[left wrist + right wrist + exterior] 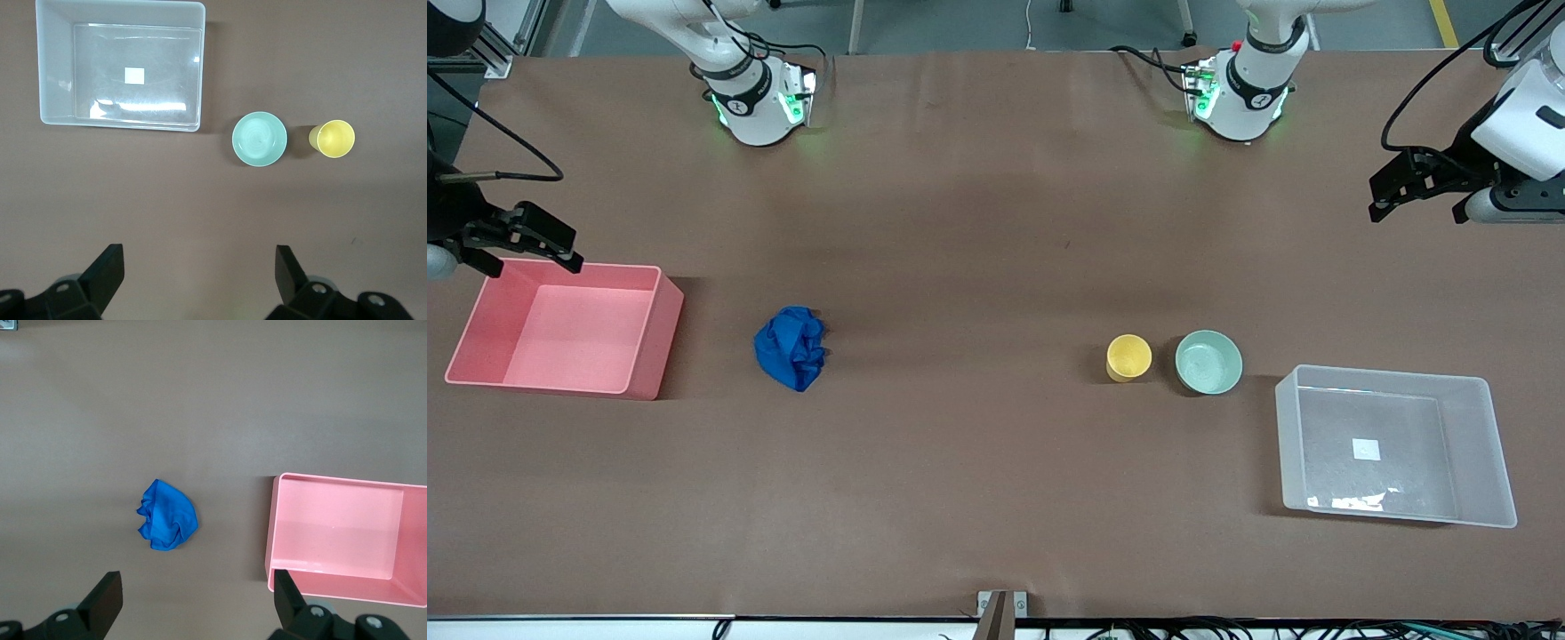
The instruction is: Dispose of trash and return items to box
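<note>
Both arms wait, left hand [1421, 198] and right hand [523, 249] spread apart and holding nothing, while the blue wad [791, 347], cup [1128, 356] and bowl [1208, 362] sit on the surface [978, 222].

No writing, brand, number or sign can be read anywhere in these views. The only label-like thing is a small white square sticker [1366, 449] on the bottom of the large rectangular translucent clear plastic bin [1494, 462]; its face shows blank white in both the front view and the left wrist view, with no print that can be made out. Inside that same bin, along the wall nearest the front camera, lie pale white patches whose nature cannot be told; they carry no legible marks. Each robot base bears a small dark round emblem on its collar, too small to read.
</note>
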You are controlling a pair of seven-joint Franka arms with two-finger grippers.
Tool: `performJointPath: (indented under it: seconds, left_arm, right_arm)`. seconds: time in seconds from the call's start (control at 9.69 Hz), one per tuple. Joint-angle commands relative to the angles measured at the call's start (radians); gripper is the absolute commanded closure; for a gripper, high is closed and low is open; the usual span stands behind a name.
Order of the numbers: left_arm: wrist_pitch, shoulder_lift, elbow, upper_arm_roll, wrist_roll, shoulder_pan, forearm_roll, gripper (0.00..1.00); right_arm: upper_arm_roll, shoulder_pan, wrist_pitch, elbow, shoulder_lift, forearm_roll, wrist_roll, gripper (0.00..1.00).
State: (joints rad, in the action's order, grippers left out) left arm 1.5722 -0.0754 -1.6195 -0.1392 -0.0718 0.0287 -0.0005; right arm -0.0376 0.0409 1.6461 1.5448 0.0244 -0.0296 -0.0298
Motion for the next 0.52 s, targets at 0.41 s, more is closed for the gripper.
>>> performJointPath:
  seconds: [0.41]
  left_arm:
    - [-0.008, 0.037, 0.029, -0.002, 0.013, 0.003, 0.033, 0.0]
  right_arm:
    - [0.008, -0.012, -0.008, -0.011, 0.003, 0.002, 0.01, 0.0]
